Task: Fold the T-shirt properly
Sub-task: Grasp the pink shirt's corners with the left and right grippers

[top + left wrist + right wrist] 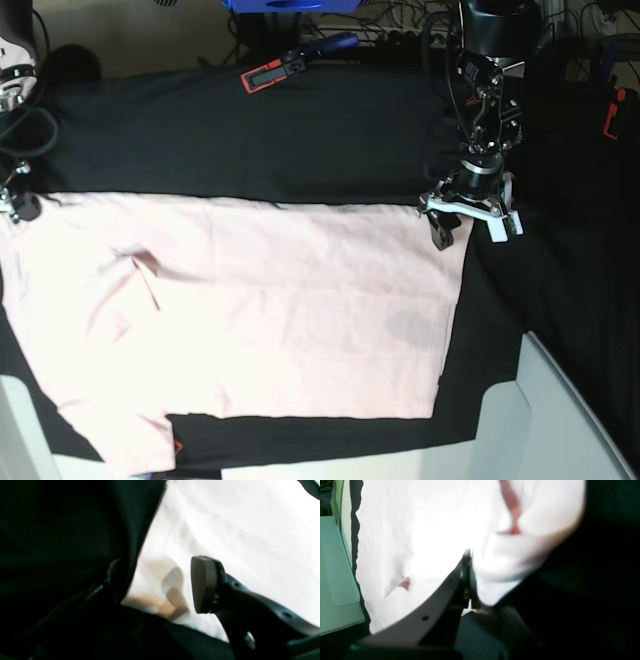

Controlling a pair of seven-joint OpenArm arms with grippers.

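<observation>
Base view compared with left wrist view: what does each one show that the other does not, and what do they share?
Only the base view shows the whole T-shirt spread flat on the black table cloth, one sleeve sticking out at its near left, a red and black clamp at the far edge, and the right gripper at the shirt's far left corner.

Only the left wrist view shows, close up, one grey finger pad over the fabric, with an open gap beside it.

Both show the left gripper at the shirt's corner, pale fabric meeting black cloth.

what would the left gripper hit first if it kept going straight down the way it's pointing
Probably the T-shirt: the left gripper points down, open, over the shirt's corner edge, with the black cloth right beside it. Height is unclear.
</observation>
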